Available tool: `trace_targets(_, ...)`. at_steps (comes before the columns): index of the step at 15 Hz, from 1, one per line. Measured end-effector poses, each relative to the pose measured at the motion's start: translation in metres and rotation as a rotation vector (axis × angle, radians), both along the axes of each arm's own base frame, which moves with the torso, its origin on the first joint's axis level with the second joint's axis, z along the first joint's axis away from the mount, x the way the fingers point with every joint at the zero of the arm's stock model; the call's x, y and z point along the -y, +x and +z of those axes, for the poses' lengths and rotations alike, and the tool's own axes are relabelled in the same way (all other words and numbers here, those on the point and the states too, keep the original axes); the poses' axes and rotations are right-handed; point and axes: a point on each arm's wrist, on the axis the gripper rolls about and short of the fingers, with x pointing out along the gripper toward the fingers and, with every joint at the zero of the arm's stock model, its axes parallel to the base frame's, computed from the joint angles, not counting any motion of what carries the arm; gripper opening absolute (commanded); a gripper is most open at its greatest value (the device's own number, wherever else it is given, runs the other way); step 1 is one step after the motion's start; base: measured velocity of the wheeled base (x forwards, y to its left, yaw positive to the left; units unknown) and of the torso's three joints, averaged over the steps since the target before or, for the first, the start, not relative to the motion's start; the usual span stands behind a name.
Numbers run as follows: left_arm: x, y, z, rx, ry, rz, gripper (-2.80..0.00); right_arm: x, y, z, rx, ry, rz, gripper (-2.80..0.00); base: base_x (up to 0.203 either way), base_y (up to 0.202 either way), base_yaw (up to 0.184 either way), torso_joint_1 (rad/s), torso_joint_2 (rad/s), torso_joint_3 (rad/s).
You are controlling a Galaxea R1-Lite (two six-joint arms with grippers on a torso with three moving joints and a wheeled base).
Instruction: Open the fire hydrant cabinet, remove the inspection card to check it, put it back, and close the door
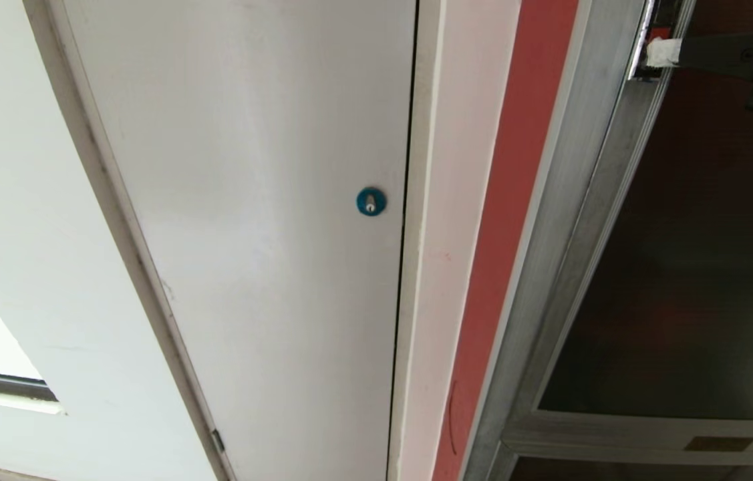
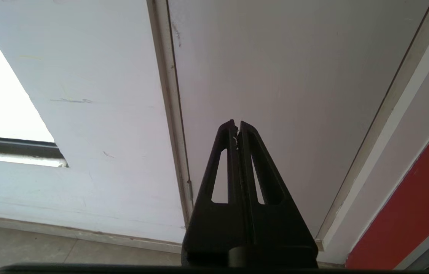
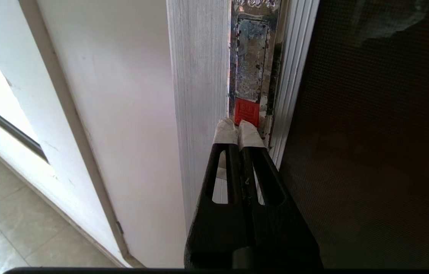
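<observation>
White wall (image 1: 2, 167) and pale floor tiles (image 3: 1, 228) flank the silver-framed fire hydrant cabinet (image 1: 570, 220)

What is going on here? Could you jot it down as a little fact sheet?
Scene: silver metal-framed fire hydrant cabinet beside a plain white panel door with a round blue lock
Cabinet door: dark tinted glass door, shut
Right claw: shut, white-taped tips at the small red latch
Left claw: shut, empty, facing the white door
Inspection card: partly visible
</observation>
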Motion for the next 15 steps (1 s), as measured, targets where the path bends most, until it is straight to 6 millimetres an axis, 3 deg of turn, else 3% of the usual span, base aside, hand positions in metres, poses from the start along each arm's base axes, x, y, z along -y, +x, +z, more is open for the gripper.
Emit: trace_targets(15, 0.0, 0.0, 0.0, 0.0, 0.0, 0.0, -2.8, 0.0048, -0.0008, 0.0031, 0.013, 0.012, -0.036, -2.8, 0.0, 0.0, 0.0, 0.0, 0.0, 0.0)
